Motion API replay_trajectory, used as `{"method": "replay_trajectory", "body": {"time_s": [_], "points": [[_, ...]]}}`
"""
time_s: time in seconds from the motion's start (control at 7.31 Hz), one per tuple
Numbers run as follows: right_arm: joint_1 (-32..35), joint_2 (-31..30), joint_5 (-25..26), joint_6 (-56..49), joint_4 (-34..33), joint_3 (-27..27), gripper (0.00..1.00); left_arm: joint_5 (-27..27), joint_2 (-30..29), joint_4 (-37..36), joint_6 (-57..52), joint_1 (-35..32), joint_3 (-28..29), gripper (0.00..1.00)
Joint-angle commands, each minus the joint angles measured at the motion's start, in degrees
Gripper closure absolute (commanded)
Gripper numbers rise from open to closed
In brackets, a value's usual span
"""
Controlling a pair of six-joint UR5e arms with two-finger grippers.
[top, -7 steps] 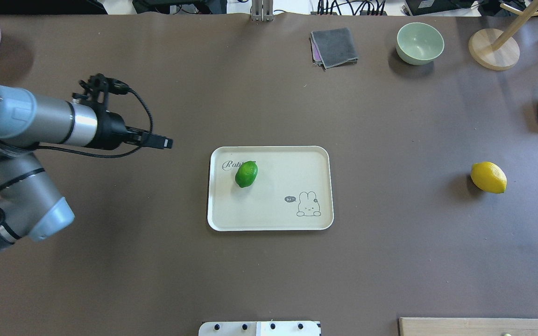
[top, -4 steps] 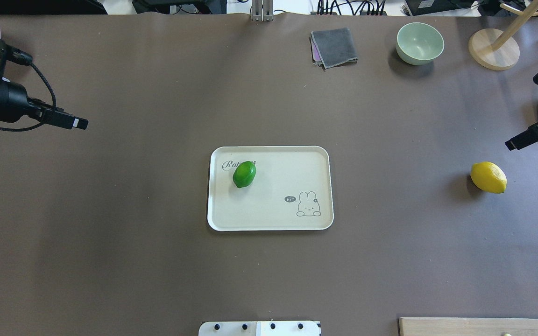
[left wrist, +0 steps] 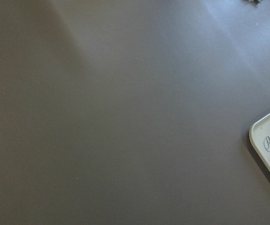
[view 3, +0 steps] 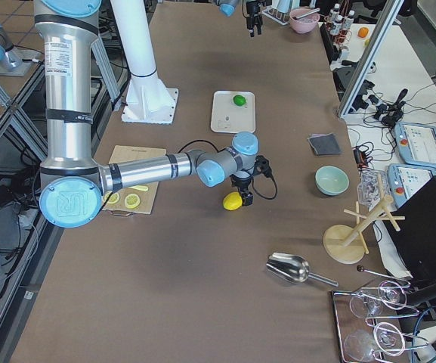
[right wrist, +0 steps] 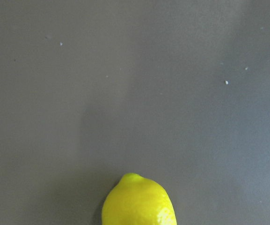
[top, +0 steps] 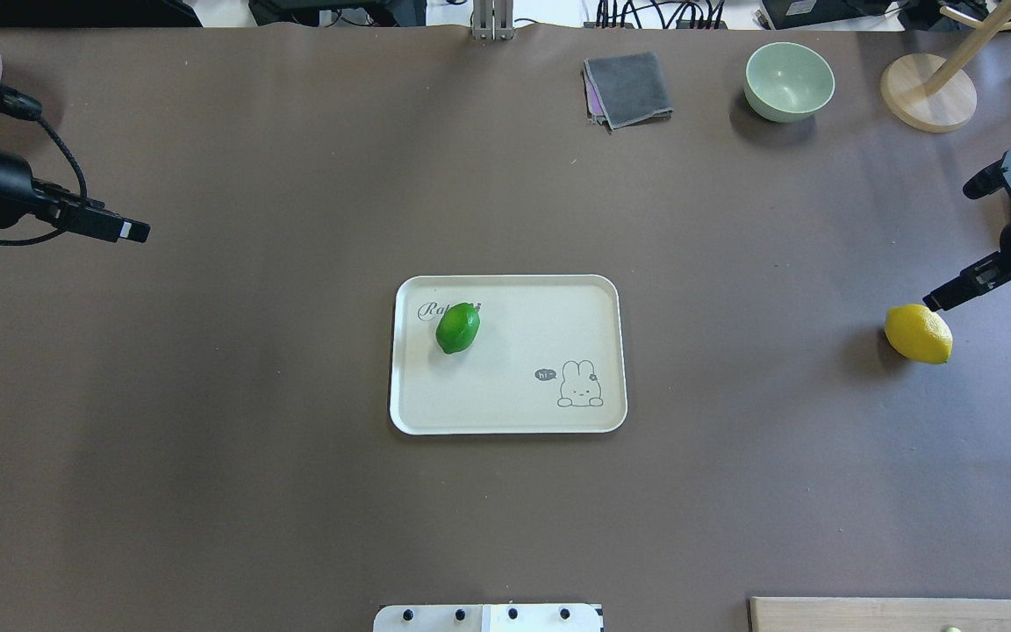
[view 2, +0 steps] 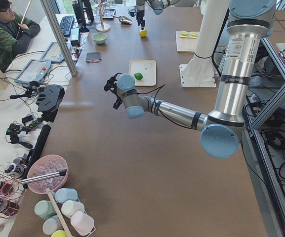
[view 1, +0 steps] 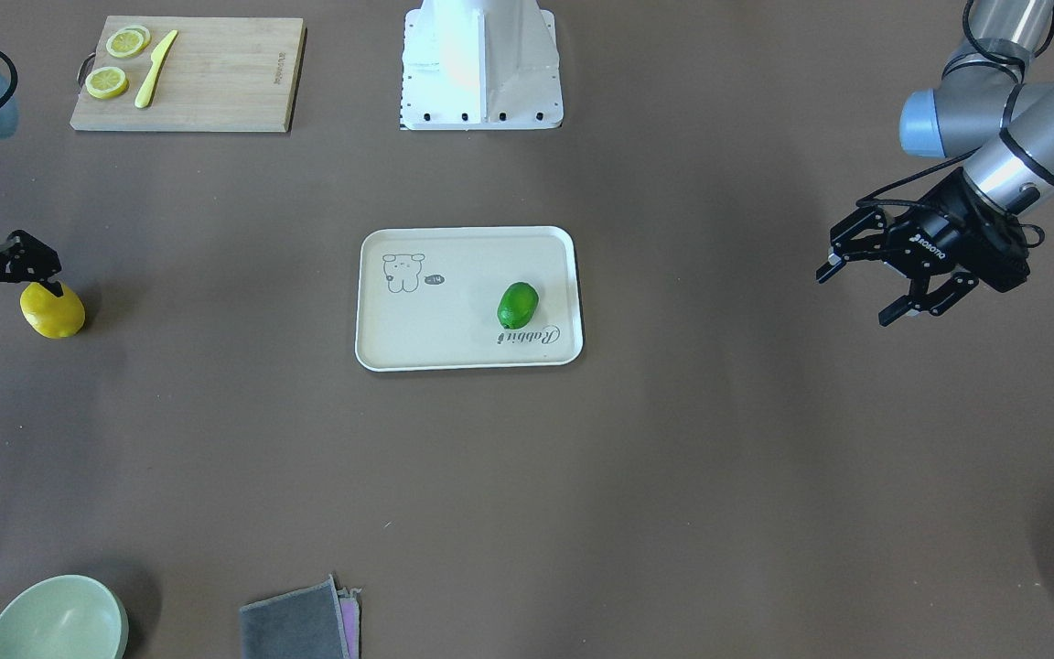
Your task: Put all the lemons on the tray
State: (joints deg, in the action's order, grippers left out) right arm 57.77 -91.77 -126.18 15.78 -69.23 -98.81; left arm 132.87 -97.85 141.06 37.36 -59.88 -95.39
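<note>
Green lemon (top: 458,327) on tray (top: 514,399), yellow lemon (top: 918,333) beside R jaws, R jaws open, empty, L jaws open, empty

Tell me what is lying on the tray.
Only the green lemon lies on the tray. In the overhead view it covers the end of the Rabbit script. The yellow lemon sits well off the tray.

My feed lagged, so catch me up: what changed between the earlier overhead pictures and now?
The left tool pulled back from beside the tray to the robot's far left, open and empty. The right tool came into view and closed in on the yellow lemon, not yet gripping it. The green lemon stays on the tray; the yellow lemon has not moved.
</note>
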Motion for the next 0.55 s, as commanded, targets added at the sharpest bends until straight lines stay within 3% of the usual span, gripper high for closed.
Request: {"method": "replay_trajectory", "body": {"time_s": [0.0,0.14,0.27,0.41], "points": [[-3.5,0.0,1.7,0.4,0.1,1.9,0.00,0.0,-0.1,0.0,0.0,0.1,0.1,0.01],[-4.2,-0.1,1.8,0.4,0.1,2.0,0.00,-0.1,-0.1,0.0,0.0,0.1,0.0,0.01],[-5.0,0.0,2.4,0.5,0.1,2.0,0.23,-0.1,-0.1,0.0,0.0,0.0,0.0,0.01],[-5.1,0.2,2.7,0.5,0.1,1.5,0.90,-0.2,-0.1,0.1,0.0,0.1,0.0,0.01]]}}
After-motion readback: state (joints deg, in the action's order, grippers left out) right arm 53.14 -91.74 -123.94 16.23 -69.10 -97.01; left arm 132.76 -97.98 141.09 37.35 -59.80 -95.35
